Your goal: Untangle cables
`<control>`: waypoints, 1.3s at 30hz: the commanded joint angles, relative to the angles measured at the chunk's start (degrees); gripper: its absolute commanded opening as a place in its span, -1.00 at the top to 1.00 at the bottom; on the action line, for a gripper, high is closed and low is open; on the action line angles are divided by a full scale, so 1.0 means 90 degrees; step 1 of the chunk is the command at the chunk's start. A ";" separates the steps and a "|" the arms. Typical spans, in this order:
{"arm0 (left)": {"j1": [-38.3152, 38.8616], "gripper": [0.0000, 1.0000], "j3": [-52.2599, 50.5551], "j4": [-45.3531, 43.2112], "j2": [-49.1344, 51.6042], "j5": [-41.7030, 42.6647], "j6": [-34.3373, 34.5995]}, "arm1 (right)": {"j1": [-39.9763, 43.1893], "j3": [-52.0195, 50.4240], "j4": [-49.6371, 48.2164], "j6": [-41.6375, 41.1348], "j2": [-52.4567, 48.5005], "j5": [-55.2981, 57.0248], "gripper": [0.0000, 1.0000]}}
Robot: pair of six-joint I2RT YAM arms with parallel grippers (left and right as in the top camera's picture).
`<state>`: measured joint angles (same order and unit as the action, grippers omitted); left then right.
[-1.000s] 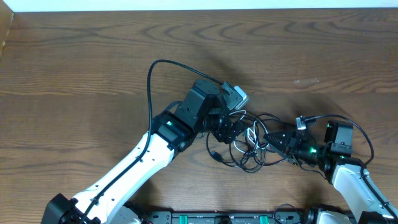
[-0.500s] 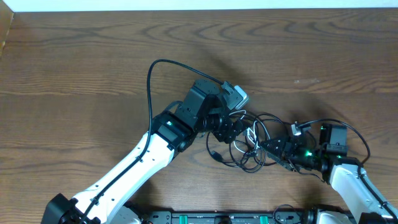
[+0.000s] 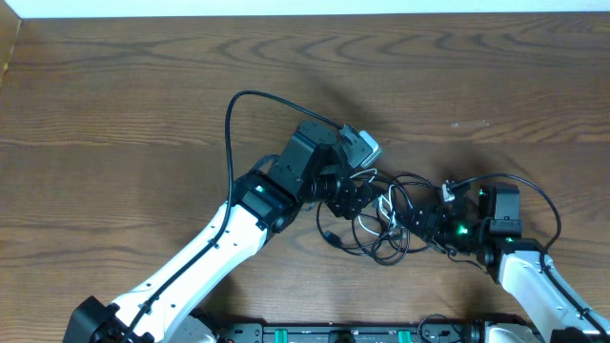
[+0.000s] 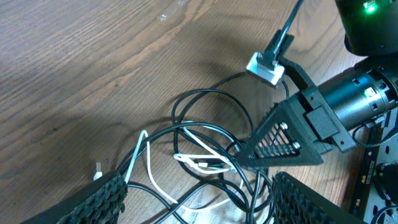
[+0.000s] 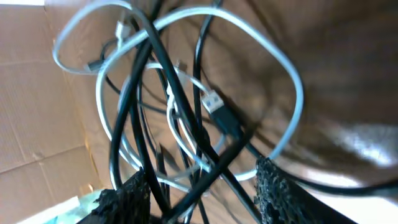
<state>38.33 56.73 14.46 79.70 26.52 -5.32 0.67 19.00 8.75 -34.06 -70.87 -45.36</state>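
The tangle of thin black and white cables point(image 3: 384, 229) was straddled by spread right jaws. Spread left jaws were held above it.

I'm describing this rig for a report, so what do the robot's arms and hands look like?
The left arm and right arm have white links, black joints and green lights. A thick black cord loops off the left. The left hand and right hand are black with textured fingers.
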 commanded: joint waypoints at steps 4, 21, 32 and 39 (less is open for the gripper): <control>0.0000 -0.50 0.0151 -0.0017 -0.0138 -0.0075 -0.0019 | -0.0168 0.0005 -0.0146 -0.0255 -0.0002 0.0384 0.49; 0.0000 -0.50 0.0151 -0.0019 -0.0138 -0.0080 -0.0022 | -0.0595 0.0022 -0.3230 -0.1778 0.0000 0.0294 0.98; 0.0000 -0.50 0.0151 -0.0119 -0.0138 -0.0396 -0.0284 | -0.0454 0.1460 -0.5161 -0.2616 -0.0002 0.0668 0.98; 0.0000 -0.50 0.0151 -0.0357 -0.0138 -0.0410 -0.0284 | -0.0454 0.2523 -0.4784 -0.2616 -0.0039 0.0872 0.98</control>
<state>38.33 56.73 11.79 79.68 23.62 -6.92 -3.55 37.80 -34.72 -56.88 -71.00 -39.68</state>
